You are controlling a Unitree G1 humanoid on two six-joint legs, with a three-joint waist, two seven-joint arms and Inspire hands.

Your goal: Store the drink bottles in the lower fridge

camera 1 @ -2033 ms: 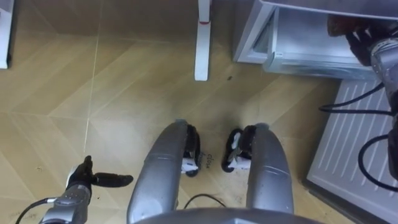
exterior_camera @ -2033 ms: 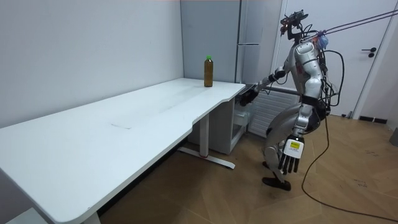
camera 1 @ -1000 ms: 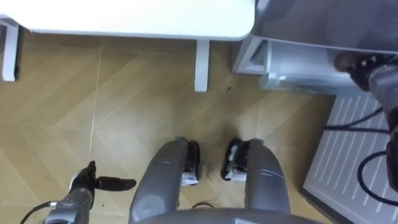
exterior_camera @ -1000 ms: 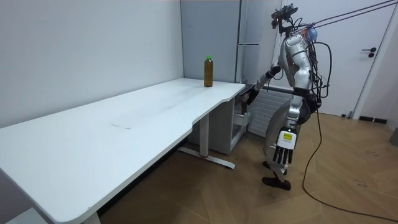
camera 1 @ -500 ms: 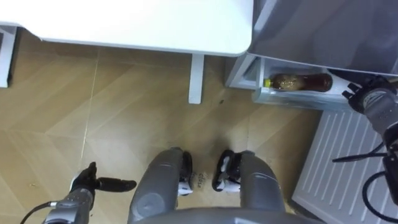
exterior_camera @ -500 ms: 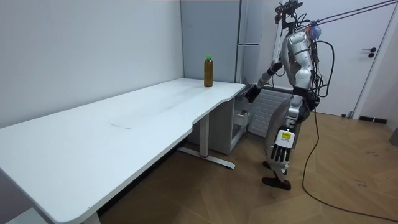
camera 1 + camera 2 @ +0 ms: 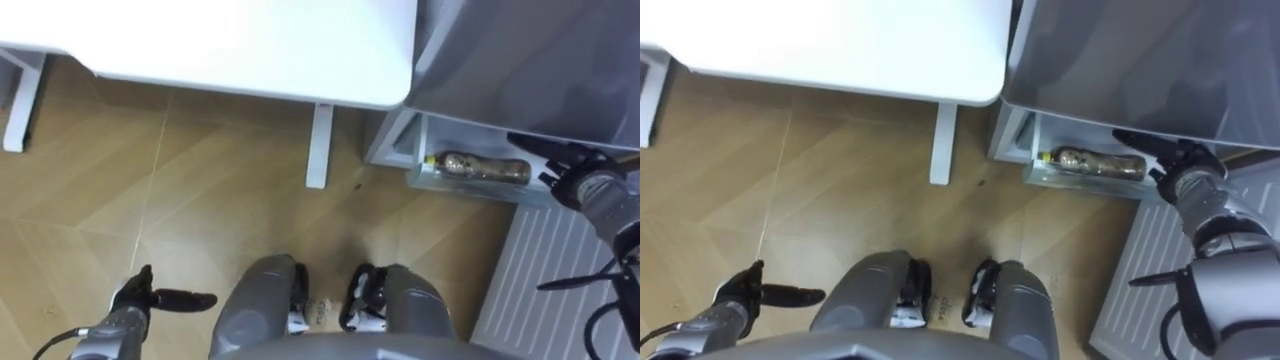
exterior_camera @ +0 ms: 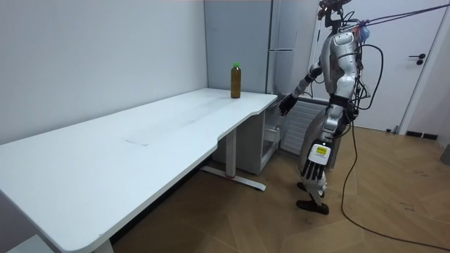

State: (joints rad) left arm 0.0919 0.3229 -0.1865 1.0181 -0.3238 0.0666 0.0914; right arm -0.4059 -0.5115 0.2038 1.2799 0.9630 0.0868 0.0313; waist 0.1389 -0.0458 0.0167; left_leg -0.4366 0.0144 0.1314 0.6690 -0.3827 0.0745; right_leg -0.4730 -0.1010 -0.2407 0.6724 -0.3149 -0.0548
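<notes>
The lower fridge compartment (image 7: 397, 142) is open toward the robot. A bottle (image 7: 485, 168) lies on its side across it, taking most of its width. Left of the compartment the table (image 7: 250, 45) overhangs with its corner, and the table leg (image 7: 318, 145) stands beyond a strip of bare floor (image 7: 230, 190). Right of the compartment the open fridge door (image 7: 545, 280) bounds the way. The right hand (image 7: 566, 165), fingers straight, hovers before the compartment's right end.

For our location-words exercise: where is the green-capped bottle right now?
In the room view, the green-capped bottle stands upright on the far corner of the white table, beside the grey fridge.
</notes>
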